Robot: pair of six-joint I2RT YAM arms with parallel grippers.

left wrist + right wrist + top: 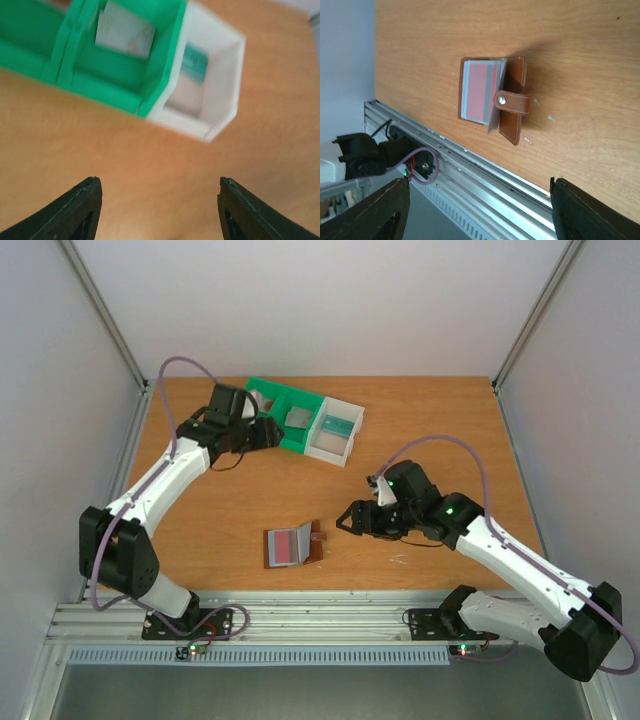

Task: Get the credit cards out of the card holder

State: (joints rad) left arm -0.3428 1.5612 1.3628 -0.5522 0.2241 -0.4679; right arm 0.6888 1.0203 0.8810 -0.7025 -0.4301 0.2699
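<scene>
1. Card holder point(293, 545) lies open on worktop point(230, 510), well apart from bins point(290, 445); red card point(479, 90) inside.
2. Left fingers point(80, 210) and right fingers point(580, 210) open, empty.
3. We judge red card light, stiff, slick; pinch its exposed edge.

Orange wooden table point(240, 502) boxed by pale walls point(330, 300)

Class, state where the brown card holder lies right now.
In the top view, the card holder lies open near the front edge of the table, roughly central, just left of the right gripper.
</scene>
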